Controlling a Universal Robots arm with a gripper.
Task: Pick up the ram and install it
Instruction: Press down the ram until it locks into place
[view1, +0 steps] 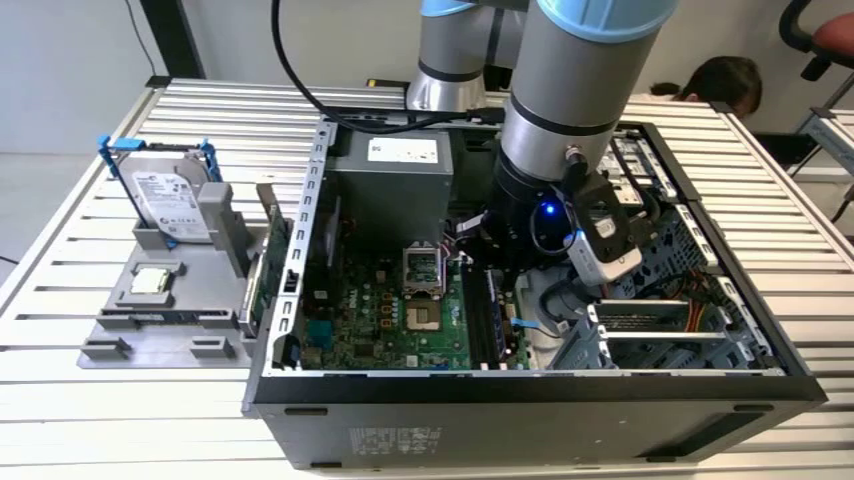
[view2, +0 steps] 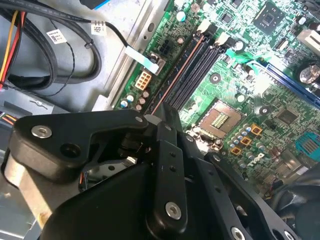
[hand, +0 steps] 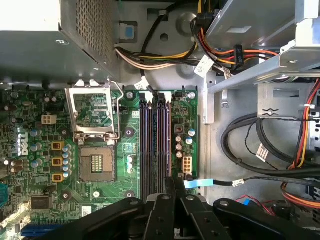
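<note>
The ram (view2: 180, 72) is a long thin stick standing on edge in the memory slot nearest the white connector and the case floor, and it is also seen in the first wrist view (hand: 168, 140). My gripper (view2: 161, 120) is down inside the open computer case (view1: 287, 300), with its black fingers shut on the near end of the ram. In the first wrist view the gripper (hand: 173, 184) sits over the end of that same slot. The slots beside it look empty. In the exterior view the arm's wrist (view1: 547, 200) hides the fingers.
A CPU socket (hand: 95, 162) lies beside the slots and a grey power supply (view1: 387, 180) stands behind them. Cable bundles (hand: 260, 150) and drive bays crowd the other side. Outside the case, a grey fixture (view1: 160, 320) holds a hard drive (view1: 174, 200) and a green expansion card (view1: 276, 265).
</note>
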